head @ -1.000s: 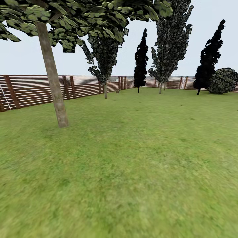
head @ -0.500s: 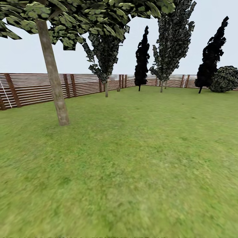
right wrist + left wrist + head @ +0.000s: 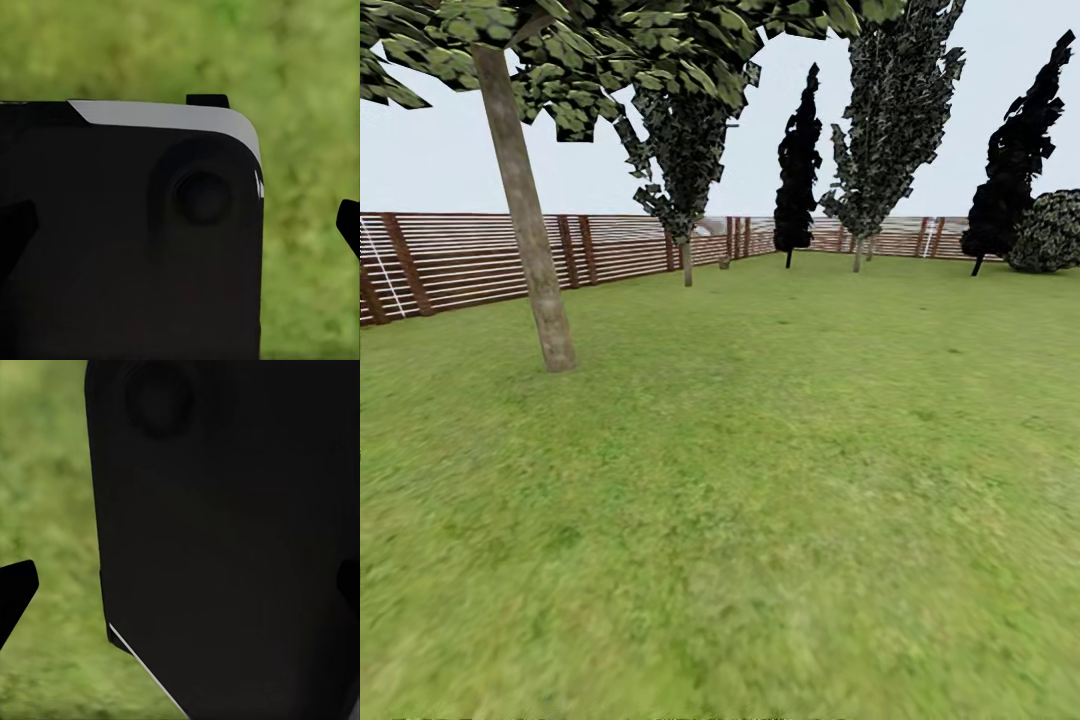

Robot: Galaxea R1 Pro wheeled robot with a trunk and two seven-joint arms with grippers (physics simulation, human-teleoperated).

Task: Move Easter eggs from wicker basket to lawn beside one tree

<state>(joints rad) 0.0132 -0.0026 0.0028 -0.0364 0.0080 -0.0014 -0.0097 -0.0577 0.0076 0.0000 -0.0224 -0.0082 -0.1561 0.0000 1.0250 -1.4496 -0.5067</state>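
A tree (image 3: 528, 225) with a pale-grey trunk and dark flat-paned foliage stands on the lawn (image 3: 760, 480) at the head view's left, a few metres ahead. The three Easter eggs and the wicker basket are out of view. In the left wrist view my left gripper (image 3: 180, 589) is open, a black fingertip (image 3: 15, 592) at each side, with a black robot panel and grass behind. My right gripper (image 3: 184, 225) is likewise open, one fingertip (image 3: 349, 223) over grass, nothing between the fingers.
A brown slat fence (image 3: 450, 260) bounds the garden at left and across the back. Narrow trees (image 3: 685, 150) and dark cypress shapes (image 3: 798, 170) line the far fence, with a round dark bush (image 3: 1048, 232) at far right. Open grass stretches ahead.
The whole head picture has drifted slightly right and up, so the camera has moved. Nothing in the garden itself has shifted.
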